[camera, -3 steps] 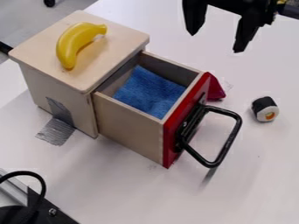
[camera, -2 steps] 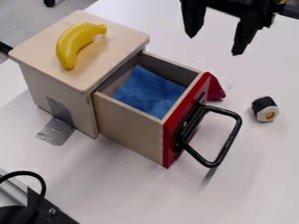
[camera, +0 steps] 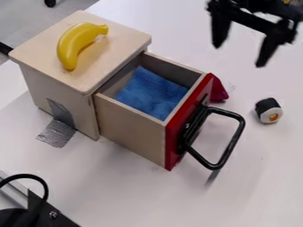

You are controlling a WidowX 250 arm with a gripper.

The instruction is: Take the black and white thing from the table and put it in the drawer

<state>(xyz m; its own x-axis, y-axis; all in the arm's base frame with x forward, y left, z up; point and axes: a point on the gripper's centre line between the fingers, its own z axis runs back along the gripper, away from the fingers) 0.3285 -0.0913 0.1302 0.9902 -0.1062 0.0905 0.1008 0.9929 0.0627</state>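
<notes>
My gripper (camera: 239,56) hangs at the upper right with its two fingers spread wide and nothing between them. Below it, on the table right of the drawer, lies the black and white sushi-like piece (camera: 269,110), with an orange centre on its end. The gripper is above and behind this piece, apart from it. The wooden drawer (camera: 131,133) is pulled out of its box, with a red front and a black handle (camera: 232,142). A blue cloth (camera: 152,94) lies inside.
A yellow banana (camera: 75,42) rests on top of the wooden box (camera: 60,94). Behind the drawer front sits a dark red object (camera: 219,90). Grey tape (camera: 56,133) holds the box to the table (camera: 112,190). A black cable and dark equipment stand at the lower left.
The gripper has moved to the right and somewhat down in the view, nearer the black and white piece. Its fingers are still apart. The drawer and objects have not moved.
</notes>
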